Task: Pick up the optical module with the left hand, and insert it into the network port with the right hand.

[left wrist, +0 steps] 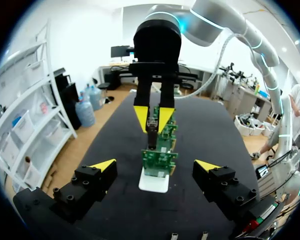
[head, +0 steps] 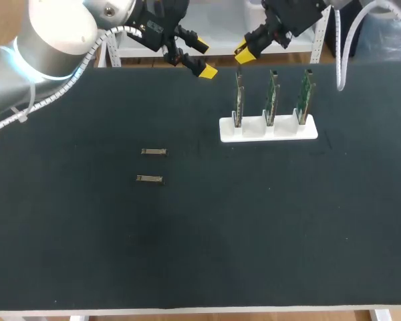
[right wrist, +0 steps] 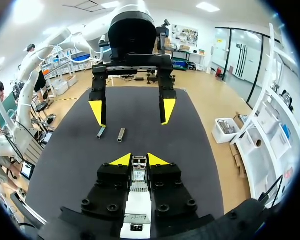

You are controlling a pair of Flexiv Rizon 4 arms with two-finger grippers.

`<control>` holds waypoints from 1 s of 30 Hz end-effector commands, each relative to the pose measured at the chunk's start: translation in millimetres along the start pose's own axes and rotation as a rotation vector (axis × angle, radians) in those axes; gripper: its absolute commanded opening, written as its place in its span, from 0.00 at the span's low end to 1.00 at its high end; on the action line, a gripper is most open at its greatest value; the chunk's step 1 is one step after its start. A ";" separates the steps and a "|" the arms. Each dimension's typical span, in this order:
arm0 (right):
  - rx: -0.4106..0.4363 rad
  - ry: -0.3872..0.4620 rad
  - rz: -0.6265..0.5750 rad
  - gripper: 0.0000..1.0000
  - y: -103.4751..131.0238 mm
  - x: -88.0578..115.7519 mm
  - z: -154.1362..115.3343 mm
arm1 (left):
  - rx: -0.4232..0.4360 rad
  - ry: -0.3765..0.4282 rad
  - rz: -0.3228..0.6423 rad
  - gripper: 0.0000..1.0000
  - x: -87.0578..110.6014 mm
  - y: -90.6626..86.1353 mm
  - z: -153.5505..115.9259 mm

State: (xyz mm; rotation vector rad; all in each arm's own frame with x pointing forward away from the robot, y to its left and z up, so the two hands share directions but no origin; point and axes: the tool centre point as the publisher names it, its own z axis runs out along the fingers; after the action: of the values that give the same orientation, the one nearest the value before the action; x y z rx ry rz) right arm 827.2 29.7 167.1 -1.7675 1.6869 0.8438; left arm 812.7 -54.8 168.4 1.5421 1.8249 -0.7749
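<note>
Above the white holder (head: 267,130) at the far side of the table, the right gripper (right wrist: 140,161) is clamped on the module (right wrist: 138,175). Its two yellow tips press the module from both sides, with the long axis pointing down toward the nearest of three green circuit boards (head: 271,93). The left gripper (head: 202,59) hangs nearby with its fingers wide apart and nothing between them.

The module is a slim metal bar, boxy and straight-edged, with a dull silvery shell. It is likely very light and quite stiff, and its smooth sides could slip or twist under a loose pinch. The flat long faces near mid-length look like the best place to hold it. That leaves the plug end free and keeps the delicate connector clear of the fingers.

The boards are thin, rigid sheets standing on edge in slots of the plastic holder. A push that is off-line could flex a board or rock the holder, so the approach should be straight and gentle. The sockets are too small to make out clearly.

Two spare modules (head: 154,152) lie flat on the matte black mat (head: 254,234), well apart from the holder, one just beside the other.
</note>
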 end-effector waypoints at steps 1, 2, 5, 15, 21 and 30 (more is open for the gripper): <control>-0.005 -0.007 0.000 0.00 -0.8 2.9 -1.0 | -0.002 0.002 0.000 1.00 0.0 -0.8 -0.2; -0.007 -0.009 -0.002 0.00 -0.6 3.0 -1.4 | -0.002 0.002 0.000 1.00 0.0 -0.8 -0.2; -0.008 -0.006 -0.002 0.00 -0.4 3.5 -1.9 | -0.002 0.002 0.000 1.00 0.0 -0.8 -0.2; -0.028 -0.007 -0.008 0.00 2.4 4.5 -1.0 | -0.002 0.002 0.000 1.00 0.0 -0.8 -0.2; -0.040 -0.009 -0.013 0.00 5.6 4.8 0.7 | -0.002 0.002 0.000 1.00 0.0 -0.8 -0.2; -0.040 -0.006 -0.012 0.00 5.9 6.4 1.4 | -0.002 0.002 0.000 1.00 0.0 -0.8 -0.2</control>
State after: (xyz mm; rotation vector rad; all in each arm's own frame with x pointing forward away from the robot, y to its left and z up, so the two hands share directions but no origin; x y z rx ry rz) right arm 821.0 26.9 162.1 -1.7964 1.6669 0.8801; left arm 812.7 -54.8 168.4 1.5421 1.8250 -0.7749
